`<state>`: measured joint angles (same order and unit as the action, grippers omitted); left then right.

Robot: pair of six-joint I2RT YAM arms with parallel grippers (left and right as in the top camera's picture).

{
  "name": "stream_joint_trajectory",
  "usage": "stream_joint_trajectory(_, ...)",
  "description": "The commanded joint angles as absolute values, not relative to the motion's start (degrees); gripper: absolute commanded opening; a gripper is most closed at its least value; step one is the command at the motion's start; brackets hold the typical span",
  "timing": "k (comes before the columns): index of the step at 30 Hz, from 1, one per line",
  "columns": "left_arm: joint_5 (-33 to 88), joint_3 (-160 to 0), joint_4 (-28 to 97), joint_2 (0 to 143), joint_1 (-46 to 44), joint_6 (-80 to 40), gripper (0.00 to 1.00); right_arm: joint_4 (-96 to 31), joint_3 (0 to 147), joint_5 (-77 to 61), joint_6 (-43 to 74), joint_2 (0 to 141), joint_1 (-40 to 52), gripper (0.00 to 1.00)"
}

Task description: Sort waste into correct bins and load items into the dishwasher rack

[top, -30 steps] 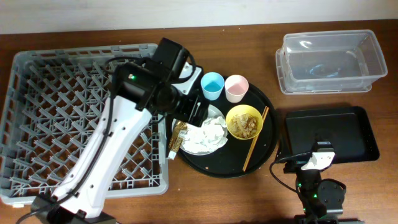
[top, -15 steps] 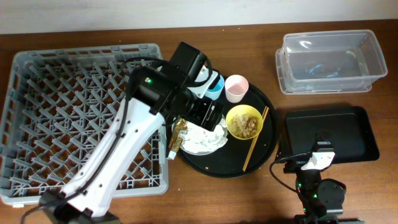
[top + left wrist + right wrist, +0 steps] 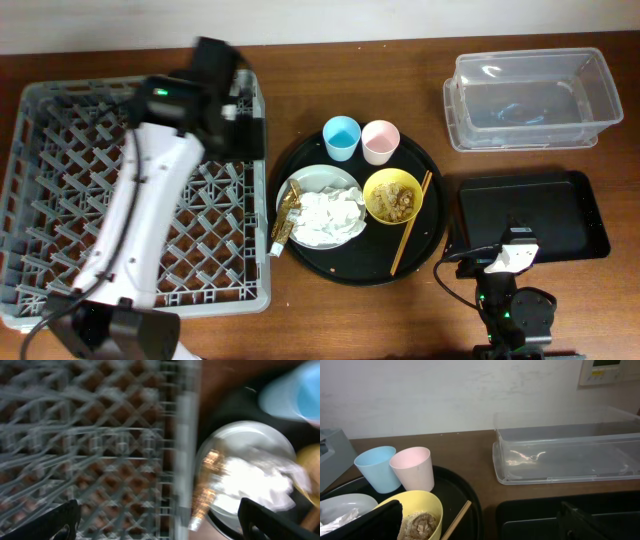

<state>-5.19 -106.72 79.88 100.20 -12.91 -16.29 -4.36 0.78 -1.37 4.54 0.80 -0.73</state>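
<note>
The grey dishwasher rack [image 3: 80, 190] fills the left. My left gripper [image 3: 242, 135] hangs open and empty over its right rim [image 3: 180, 460]. On the round black tray sit a blue cup [image 3: 341, 137], a pink cup [image 3: 380, 141], and a yellow bowl [image 3: 393, 195] holding food scraps [image 3: 420, 524]. Chopsticks [image 3: 411, 222] lean by the bowl. A pale plate [image 3: 312, 183] carries white napkins [image 3: 250, 480], and a gold wrapper [image 3: 205, 485] lies at its left edge. My right gripper [image 3: 480, 530] stands open and empty near the shallow black tray [image 3: 560, 215]. The clear tub [image 3: 530, 100] is behind it.
The round black tray [image 3: 350, 265] lies between the rack and the bins. Bare brown table shows along the front edge and between tray and tub. A white wall runs behind the table.
My left arm has swung left and back, from above the plate to the rack's right rim, with nothing in its fingers. The right arm has not moved.
</note>
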Motion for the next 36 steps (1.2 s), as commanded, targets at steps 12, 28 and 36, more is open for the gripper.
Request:
stream_joint_trajectory(12, 0.3, -107.9, 83.3, 99.7, 5.8, -24.4, 0.99, -4.5, 0.3, -0.7, 4.7, 0.4, -0.3, 0.99)
stream_joint_trajectory(28, -0.2, -107.8, 86.4, 99.9, 17.1, -29.8, 0.99, 10.5, 0.3, -32.6, 40.3, 0.4, -0.3, 0.99)
stream_joint_trajectory(36, -0.2, -107.8, 86.4, 99.9, 17.1, -29.8, 0.99, 15.8, 11.0, -35.4, 42.6, 2.2, -0.4, 0.99)
